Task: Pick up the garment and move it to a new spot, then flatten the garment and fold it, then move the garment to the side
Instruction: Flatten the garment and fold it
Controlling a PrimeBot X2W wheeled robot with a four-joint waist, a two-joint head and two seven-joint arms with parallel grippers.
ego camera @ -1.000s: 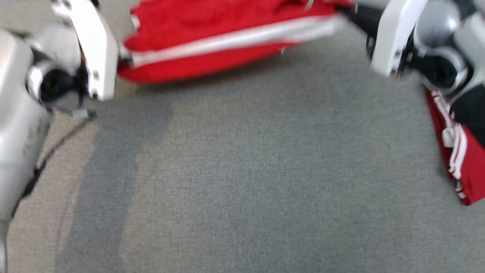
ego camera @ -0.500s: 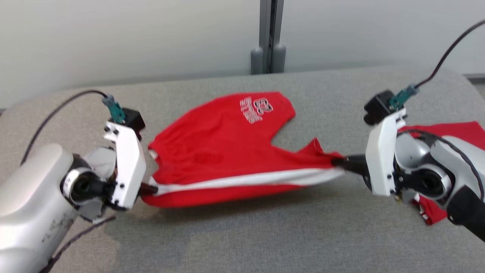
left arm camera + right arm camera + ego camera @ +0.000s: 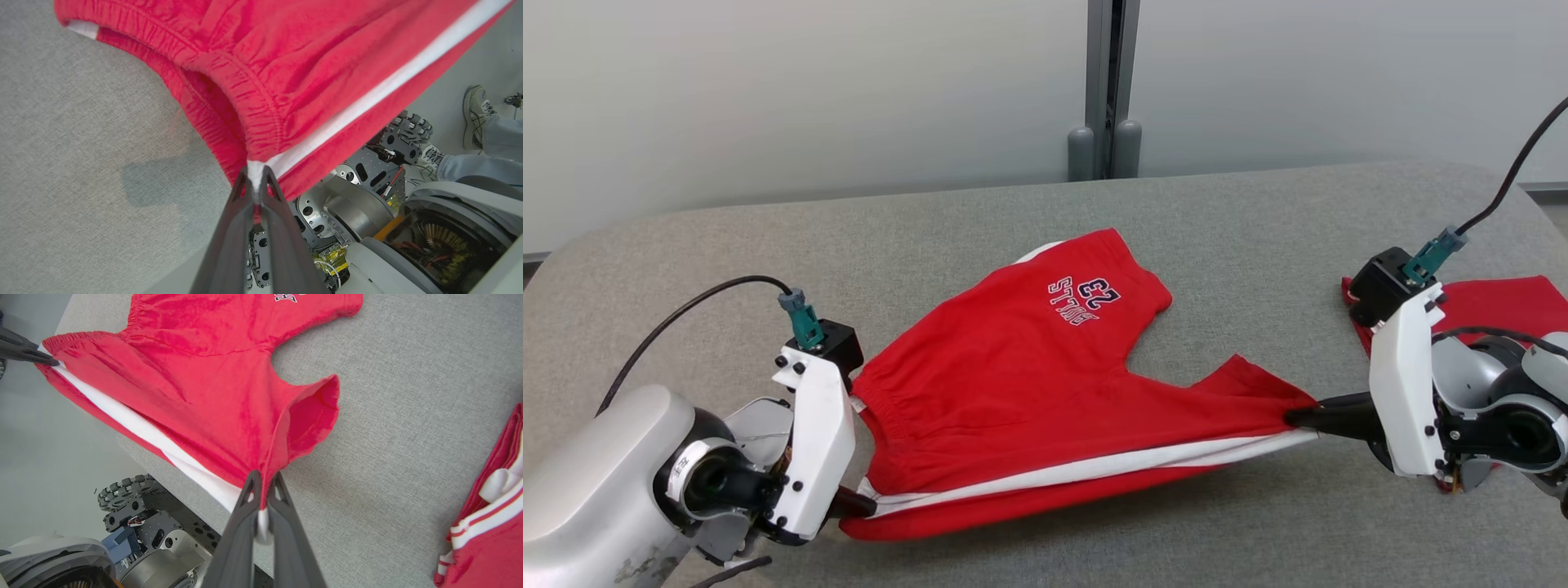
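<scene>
The garment point(image 3: 1021, 376) is a pair of red shorts with a white side stripe and a printed number on one leg. It is stretched between my two grippers above the grey table point(image 3: 1217, 212), its far leg lying on the surface. My left gripper point(image 3: 862, 502) is shut on the waistband corner point(image 3: 255, 171). My right gripper point(image 3: 1298, 416) is shut on the hem of the near leg point(image 3: 265, 477). In the right wrist view the left gripper's fingers point(image 3: 24, 351) pinch the far corner of the garment point(image 3: 196, 375).
A second red and white garment point(image 3: 1503, 302) lies folded at the table's right, behind my right arm point(image 3: 490, 498). A grey post point(image 3: 1104, 90) stands against the wall behind the table. A person's shoes point(image 3: 474, 110) and my wheeled base point(image 3: 367, 196) are below the table's near edge.
The head camera has tilted up from the near table surface to the whole table. Both grippers stay shut on the garment, which is now closer to the table's near edge.
</scene>
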